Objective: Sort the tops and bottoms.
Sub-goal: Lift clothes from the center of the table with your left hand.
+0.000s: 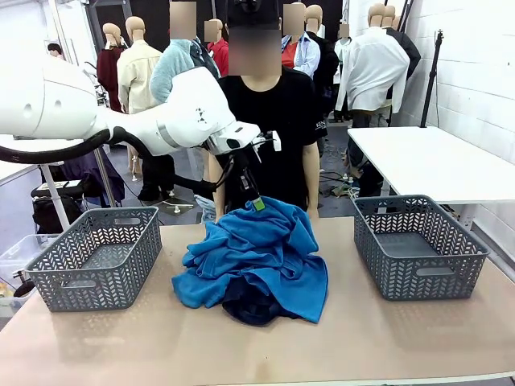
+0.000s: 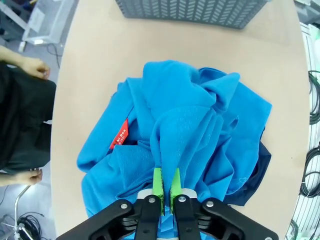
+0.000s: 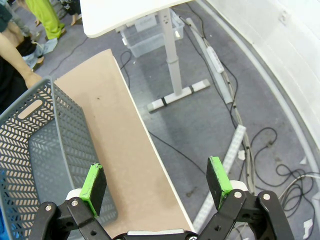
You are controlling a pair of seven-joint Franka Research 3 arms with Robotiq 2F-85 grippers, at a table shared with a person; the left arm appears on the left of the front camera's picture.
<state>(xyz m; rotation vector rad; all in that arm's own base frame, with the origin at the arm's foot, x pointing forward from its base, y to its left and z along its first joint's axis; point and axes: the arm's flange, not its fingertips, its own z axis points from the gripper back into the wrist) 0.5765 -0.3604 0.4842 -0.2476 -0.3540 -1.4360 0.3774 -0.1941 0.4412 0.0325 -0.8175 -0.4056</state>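
Note:
A heap of bright blue tops (image 1: 257, 249) lies in the middle of the table, with a dark navy bottoms garment (image 1: 251, 307) poking out under its near edge. My left gripper (image 1: 257, 204) reaches in from the left and is shut on a fold at the far top of the blue heap. In the left wrist view the green pads (image 2: 158, 182) pinch a ridge of blue top fabric (image 2: 185, 130), and the navy bottoms (image 2: 256, 172) show at the right. My right gripper (image 3: 157, 184) hangs open over the table's right edge, holding nothing.
One grey basket (image 1: 96, 256) stands at the table's left, another grey basket (image 1: 418, 245) at its right, also seen as the basket (image 3: 35, 145) in the right wrist view. A person in a black shirt (image 1: 273, 129) stands at the far side. A white table (image 1: 434, 161) is behind right.

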